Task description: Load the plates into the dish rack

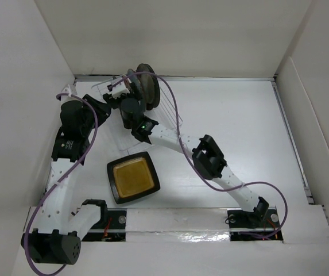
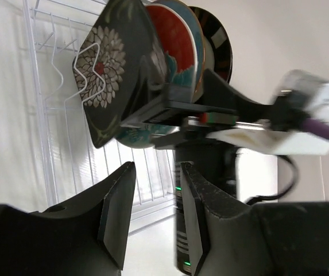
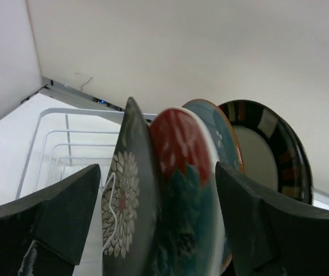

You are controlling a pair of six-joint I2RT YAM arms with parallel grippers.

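The dish rack [image 1: 171,112] stands at the back left, with several plates upright in it. In the right wrist view, from left to right, these are the black floral square plate [image 3: 124,213], the red-patterned plate [image 3: 181,144], the teal plate [image 3: 223,132] and the black-gold-rimmed plate [image 3: 282,155]. I cannot make out the cream plate. My right gripper [image 3: 158,167] is open wide, its jaws standing either side of the floral and red-patterned plates. My left gripper [image 2: 157,167] is open and empty, just left of the rack [image 2: 55,115]. The dark-brown amber-centred square plate [image 1: 132,178] lies flat on the table.
White walls enclose the table on the left, back and right. The two arms crowd together at the rack [image 3: 55,138]. My right arm's purple cable [image 1: 175,115] loops over the rack. The right arm [image 2: 302,115] crosses the left wrist view.
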